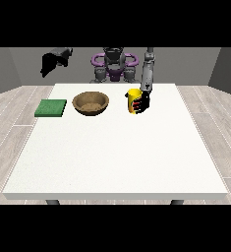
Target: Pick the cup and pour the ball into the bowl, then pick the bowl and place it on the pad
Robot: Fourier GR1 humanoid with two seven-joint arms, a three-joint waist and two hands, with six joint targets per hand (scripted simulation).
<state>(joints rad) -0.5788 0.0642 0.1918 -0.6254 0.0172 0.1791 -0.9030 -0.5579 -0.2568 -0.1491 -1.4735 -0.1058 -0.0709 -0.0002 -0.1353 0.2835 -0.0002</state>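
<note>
A yellow cup point(132, 98) stands upright on the white table point(117, 152), right of centre at the back. The hand at the view's right point(142, 103) is against the cup's right side with its fingers curled round it. Left of the cup sits a brown wooden bowl point(91, 103). Further left a flat green pad point(51, 108) lies near the table's left edge. The hand at the view's left point(50, 62) hangs raised in the air beyond the table's back left corner, far from everything. No ball shows; the inside of the cup is hidden.
The robot's torso point(114, 64) stands behind the table's back edge. The table's front half stretches wide and white towards the camera. Grey wooden floor surrounds the table.
</note>
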